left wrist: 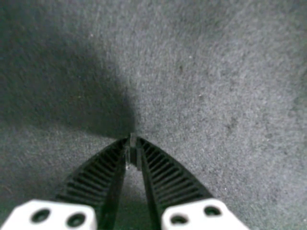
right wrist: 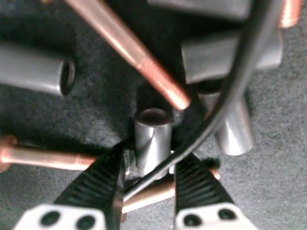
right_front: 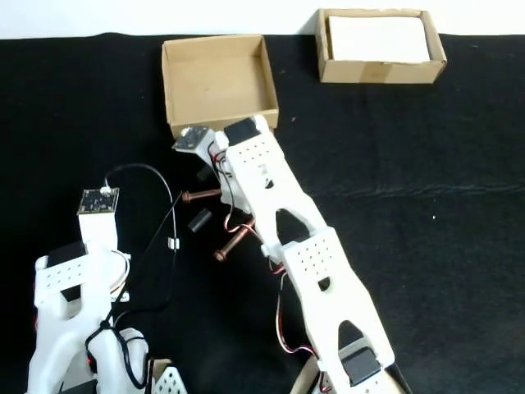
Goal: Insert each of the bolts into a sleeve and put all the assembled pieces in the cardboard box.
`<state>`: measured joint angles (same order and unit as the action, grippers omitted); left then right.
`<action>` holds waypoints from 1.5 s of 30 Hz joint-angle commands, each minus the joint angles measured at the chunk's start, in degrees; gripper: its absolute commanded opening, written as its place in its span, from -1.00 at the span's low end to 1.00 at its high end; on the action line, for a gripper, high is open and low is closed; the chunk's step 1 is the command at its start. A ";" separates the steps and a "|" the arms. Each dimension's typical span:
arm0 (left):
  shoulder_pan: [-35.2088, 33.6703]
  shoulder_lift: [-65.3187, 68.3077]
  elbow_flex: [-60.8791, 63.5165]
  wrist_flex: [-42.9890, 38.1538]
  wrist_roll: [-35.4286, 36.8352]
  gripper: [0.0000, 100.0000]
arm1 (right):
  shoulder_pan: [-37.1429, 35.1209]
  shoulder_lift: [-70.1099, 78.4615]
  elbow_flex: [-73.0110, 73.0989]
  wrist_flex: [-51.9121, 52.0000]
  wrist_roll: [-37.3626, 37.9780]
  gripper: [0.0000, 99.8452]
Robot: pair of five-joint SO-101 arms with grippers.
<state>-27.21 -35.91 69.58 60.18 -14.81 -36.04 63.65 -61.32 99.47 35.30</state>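
One box, white insert — right end effector around sleeve, left end effector shut

The bench is covered in a black, felt-like cloth with a faint crease across its right part, and a plain white strip lies beyond its far edge.

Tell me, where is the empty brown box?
In the high view, the empty cardboard box sits at the far edge of the table, just beyond the right arm, with a second box holding something white farther to its right.
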 commanded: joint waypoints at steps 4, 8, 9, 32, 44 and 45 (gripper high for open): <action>0.75 0.13 -1.89 -0.53 0.18 -0.98 | 1.01 -9.71 -0.57 1.36 -4.31 -0.98; 0.84 0.13 -2.15 -0.18 -0.18 -0.98 | 5.32 -19.38 0.66 1.45 -6.51 -0.98; 0.75 0.13 -2.33 -0.09 -0.18 -0.98 | 6.64 -22.02 2.07 1.45 -6.95 -0.98; 19.91 0.40 -43.56 29.27 16.09 -0.71 | 37.76 -92.18 91.82 -17.98 -7.65 -0.98; 41.45 24.22 -61.76 29.36 16.18 -0.71 | 46.99 -109.05 132.18 -47.87 -8.00 -0.98; 42.33 27.12 -64.04 29.45 16.26 -0.71 | 47.52 -109.41 133.49 -49.63 -8.00 -0.98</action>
<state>12.79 -15.08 12.53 89.36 1.01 9.67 -42.81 68.79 54.46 27.82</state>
